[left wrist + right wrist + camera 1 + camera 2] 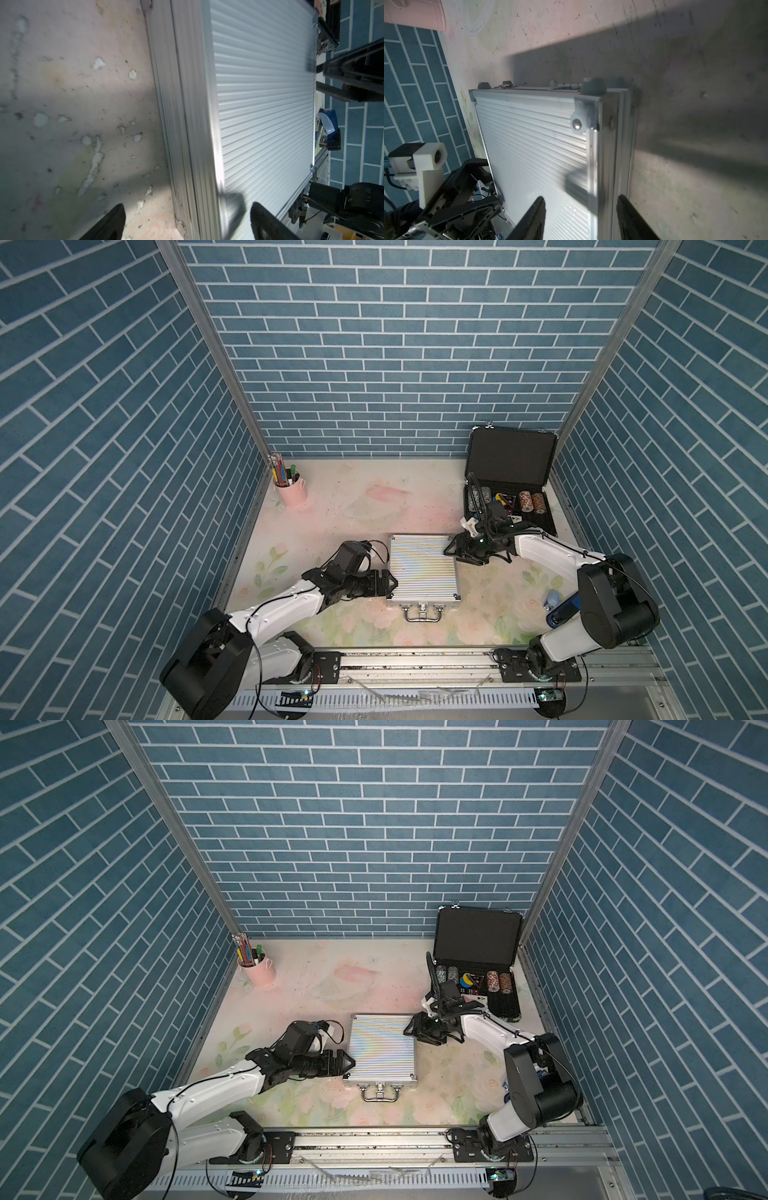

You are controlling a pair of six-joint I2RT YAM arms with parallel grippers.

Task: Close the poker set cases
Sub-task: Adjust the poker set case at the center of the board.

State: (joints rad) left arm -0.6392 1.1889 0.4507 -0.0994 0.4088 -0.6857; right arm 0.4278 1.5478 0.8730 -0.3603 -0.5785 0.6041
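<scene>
The left arm reaches low across the table (353, 506), wrist tilted steeply down. The left gripper (392, 580) stands wide open and holds nothing. In the left wrist view one finger (116, 220) is over bare table and the other (261, 218) over the ribbed lid, with the side wall of the silver case (422, 568) between them.

That case lies flat with its lid down and its handle (422, 612) toward the robot. It is rigid ribbed aluminium, probably light and apt to slide if nudged sideways, so pressing down on the lid looks safer.

The right arm bends in from the other side. The right gripper (453, 555) has its fingers parted across the case's far corner edge, clamping nothing that I can see.

Beyond those fingers the black case (511, 456) stands open with its lid upright and poker chips (527, 502) in the base. The chips likely anchor the base. The lid's top rim is the place to take hold, though the lid may drop fast.
</scene>
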